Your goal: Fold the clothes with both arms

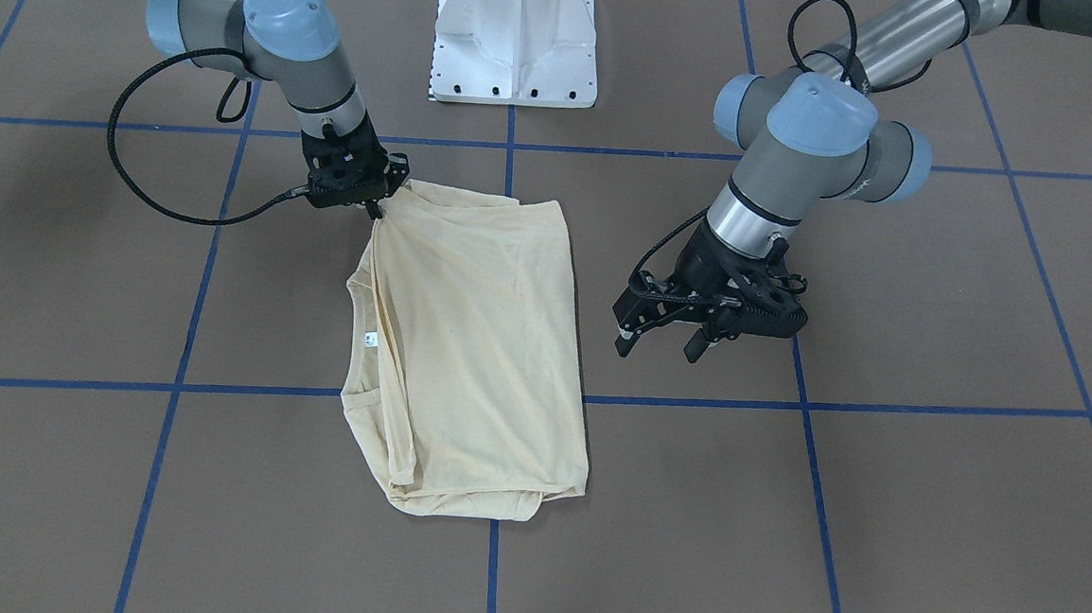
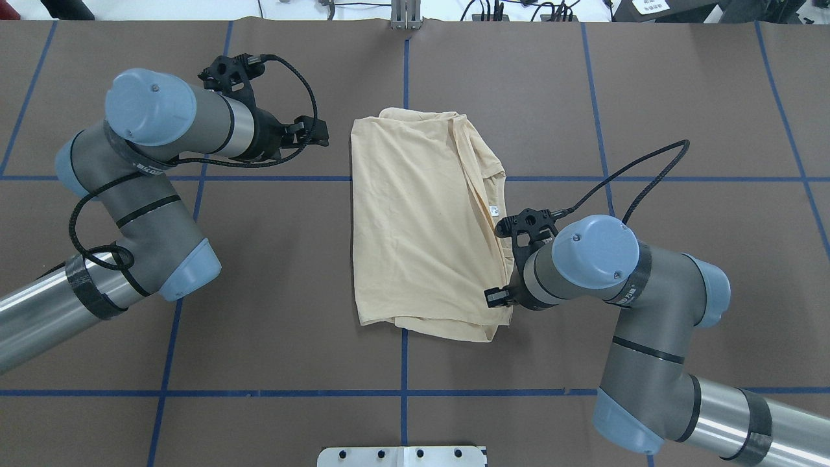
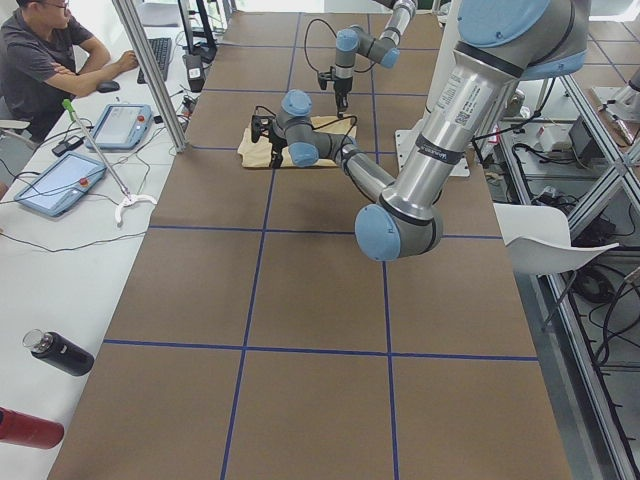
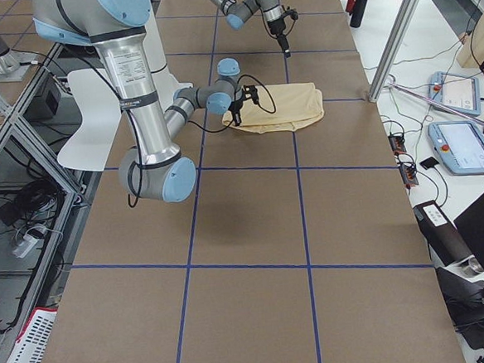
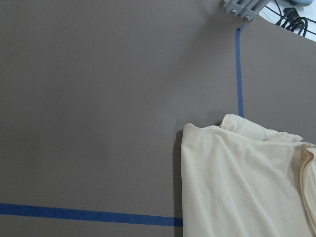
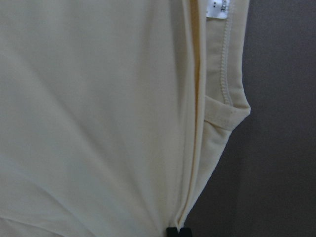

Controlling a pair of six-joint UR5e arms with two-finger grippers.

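The cream-yellow shirt lies folded at the table's middle, with its white neck label showing and the print hidden. It also shows in the overhead view and the left wrist view. My right gripper is shut on the shirt's corner nearest the robot and lifts it slightly. The right wrist view shows its fingertips pinching the fabric edge. My left gripper is open and empty. It hovers above the table beside the shirt's opposite long edge, also seen in the overhead view.
The white pedestal base stands at the robot's edge of the table. Blue tape lines cross the brown table. In the exterior left view, an operator, tablets and bottles are along the far bench.
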